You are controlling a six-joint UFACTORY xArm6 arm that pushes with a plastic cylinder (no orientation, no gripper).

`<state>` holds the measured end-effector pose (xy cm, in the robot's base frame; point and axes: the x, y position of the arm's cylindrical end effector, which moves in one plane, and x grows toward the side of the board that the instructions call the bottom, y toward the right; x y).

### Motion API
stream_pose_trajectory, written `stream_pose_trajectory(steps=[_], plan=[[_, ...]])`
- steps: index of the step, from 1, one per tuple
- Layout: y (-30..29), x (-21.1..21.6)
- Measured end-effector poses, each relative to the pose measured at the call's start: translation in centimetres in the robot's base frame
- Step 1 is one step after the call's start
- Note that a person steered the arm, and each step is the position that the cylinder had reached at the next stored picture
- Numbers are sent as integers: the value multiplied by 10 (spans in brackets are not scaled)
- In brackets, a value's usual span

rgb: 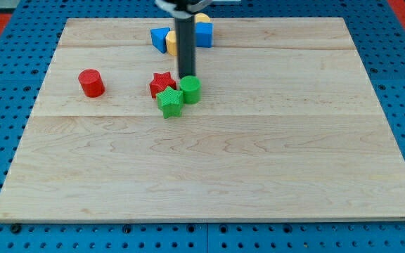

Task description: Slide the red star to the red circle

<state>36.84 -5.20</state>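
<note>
The red star (162,83) lies near the middle of the board's upper half. A green star (169,102) touches it from below and a green circle (190,90) sits just to its right. The red circle (91,83) stands apart, well to the view's left of the star. My tip (187,76) rests on the board just to the upper right of the red star, right above the green circle.
A blue triangle (160,38), a yellow block (172,43) and a blue block (203,34) cluster at the view's top, partly behind the rod. The wooden board (209,176) lies on a blue pegboard.
</note>
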Motion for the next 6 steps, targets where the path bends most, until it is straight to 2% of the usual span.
stream_pose_trajectory(steps=[1, 2, 3, 4, 5, 6], plan=[[-32, 24], [-34, 27], [-15, 56], [-79, 55], [-118, 39], [-88, 50]])
